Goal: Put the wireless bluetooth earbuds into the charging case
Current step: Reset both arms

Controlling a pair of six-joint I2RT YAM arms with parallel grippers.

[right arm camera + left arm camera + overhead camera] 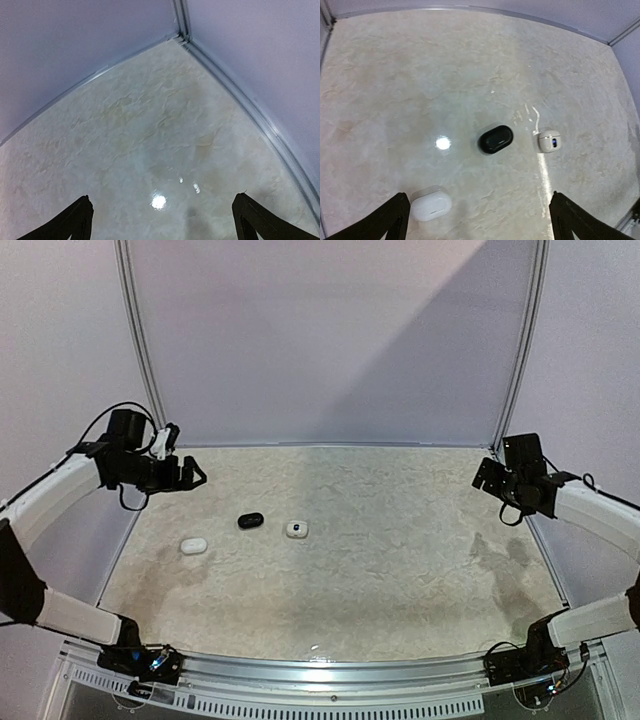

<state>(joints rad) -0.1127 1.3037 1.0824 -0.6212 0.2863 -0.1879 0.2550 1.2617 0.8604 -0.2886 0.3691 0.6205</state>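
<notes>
No loose earbuds show in any view. Three closed pebble-shaped cases lie on the left part of the table: a white case (193,545), a black case (250,521), and a smaller whitish case (297,529) with a dark blue spot on it. The left wrist view shows the white case (431,205), the black case (495,139) and the whitish case (550,141). My left gripper (190,475) is open and empty, raised above the table's far left, and appears in its own view (479,217). My right gripper (484,476) is open and empty at the far right (162,217), over bare table.
The table is a pale marbled surface (400,560) with a metal rail along its sides and lilac walls (330,340) behind. The right wrist view shows the table's back right corner (181,37).
</notes>
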